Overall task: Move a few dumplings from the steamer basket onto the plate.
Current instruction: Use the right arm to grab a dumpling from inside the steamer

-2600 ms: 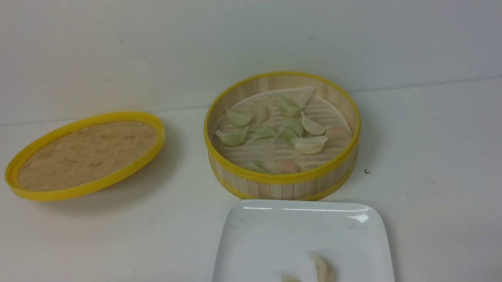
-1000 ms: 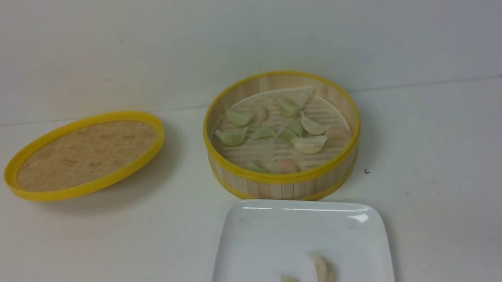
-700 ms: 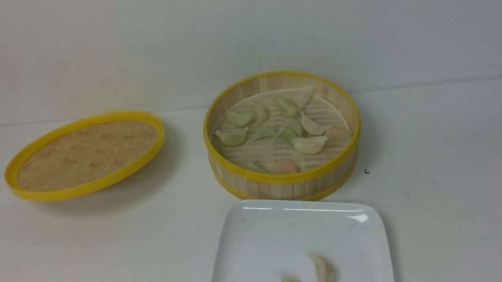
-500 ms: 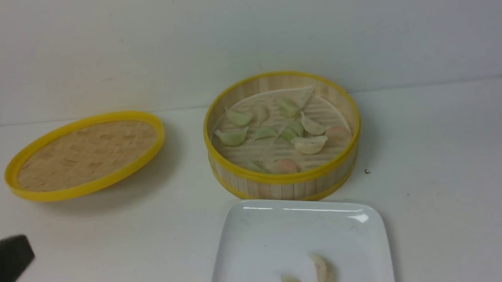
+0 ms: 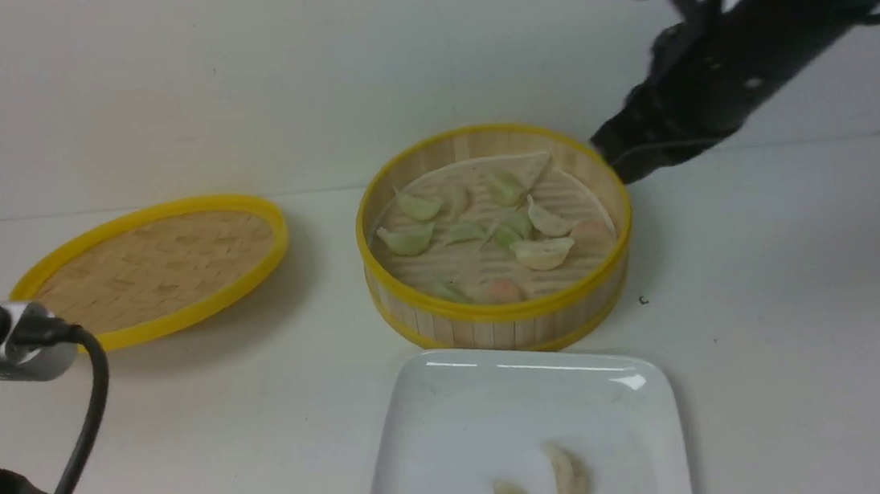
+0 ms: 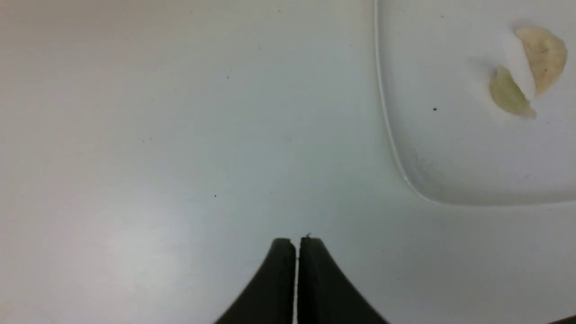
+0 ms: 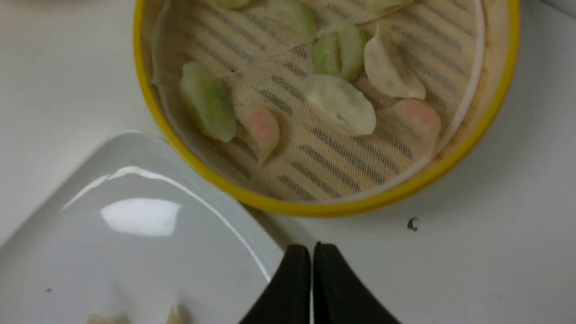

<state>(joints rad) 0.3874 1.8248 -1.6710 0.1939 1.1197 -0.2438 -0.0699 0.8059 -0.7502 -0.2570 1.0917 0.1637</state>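
Currently both tools are empty. Left tool [image 6: 296, 243]: fingers pressed together, over bare desk [image 6: 135, 135] left of the plate [image 5: 465, 422]. Right tool [image 7: 311, 247]: pressed together, raised beside the steamer basket [image 5: 496, 329], at its right rim. Two cream dumplings [image 5: 542, 253] lie in the basket's right half, apart from that tool. Two more lie on the plate's near part. Lid [image 5: 151, 267] sits far left.

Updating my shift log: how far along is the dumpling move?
Done: two dumplings lie on the plate. In hand: nothing; the left gripper and right gripper are both shut and empty. To do: at least two cream-white dumplings lie in the steamer basket, available to move.
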